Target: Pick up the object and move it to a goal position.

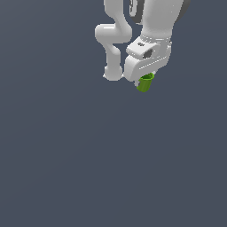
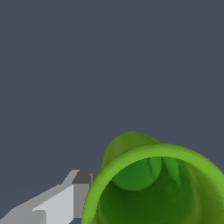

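White and jointed, the robot arm's elbow link [image 1: 114,48] sits toward the exterior view's left, and to its right we see the white two-fingered gripper [image 1: 142,79] hanging over a plain slate-grey ground [image 1: 66,168]. Tucked under that gripper is the small bright green tapered cup with a wider rim [image 1: 145,82], tilted rather than upright, its rim nearest the hand and its narrower base pointing down and toward the exterior view's left. We read the cup as clasped between the jaws, since nothing else appears to support it and it seems to be clear of the ground, though no shadow confirms the height.

In the wrist view we find one grey-tipped finger [image 2: 81,192] pressed against the outside of the rim, and the green cup [image 2: 153,188] fills the frame beside it, open mouth facing the camera, hollow interior visible down to the base. The second finger is out of sight.

We judge the cup light and thin-walled, rigid but smooth and likely slippery, so a hard squeeze could pop it out. We think the wall just below the rim is the sound place to hold. Given the tilt, we would carry it gently, without sudden swings.
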